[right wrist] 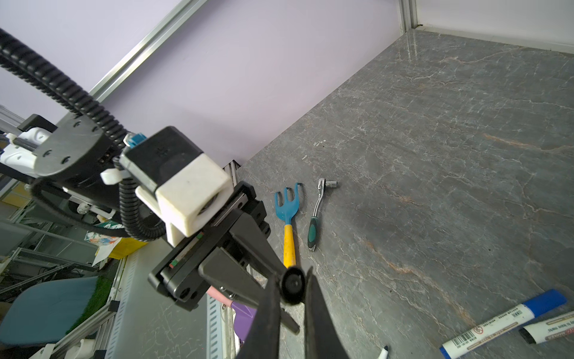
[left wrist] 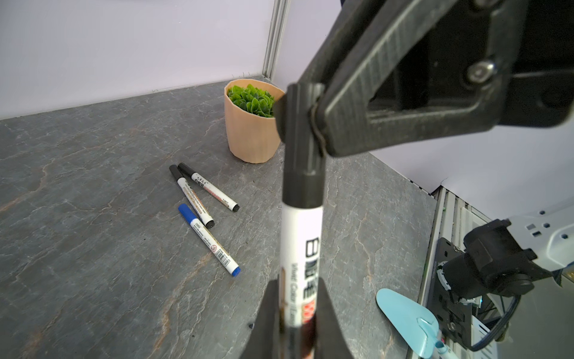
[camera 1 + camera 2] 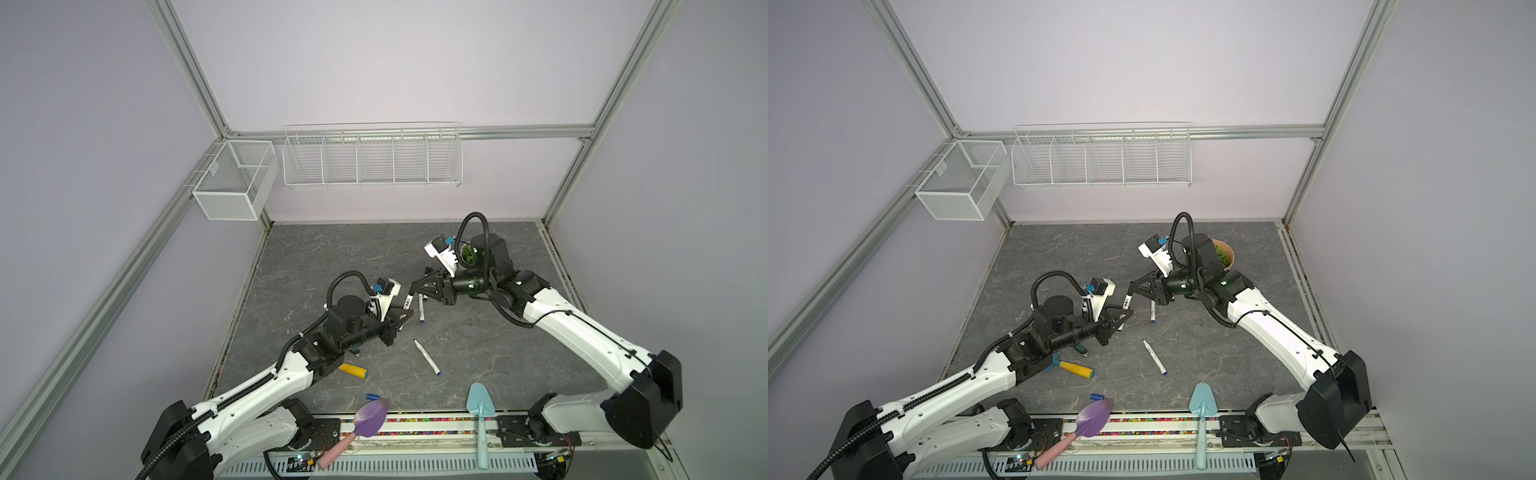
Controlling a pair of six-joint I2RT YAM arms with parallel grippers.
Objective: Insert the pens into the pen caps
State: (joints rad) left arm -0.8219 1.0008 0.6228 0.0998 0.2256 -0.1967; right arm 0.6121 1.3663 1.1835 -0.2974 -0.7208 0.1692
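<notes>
White pen (image 2: 300, 242), black print, clamped in left fingers (image 2: 267, 320); right fingers (image 2: 372, 77) clamped on its black cap (image 2: 302, 181).

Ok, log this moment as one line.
left gripper: shut on pen | right gripper: shut on black cap | cap over pen tip

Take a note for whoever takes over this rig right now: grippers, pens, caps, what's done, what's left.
Left gripper shut on a white pen; right gripper shut on its black cap, already on the pen's tip, seating unconfirmed.
Done: three capped pens lie near the plant pot.
To do: one uncapped pen mid-table; a blue cap by the purple scoop.
</notes>
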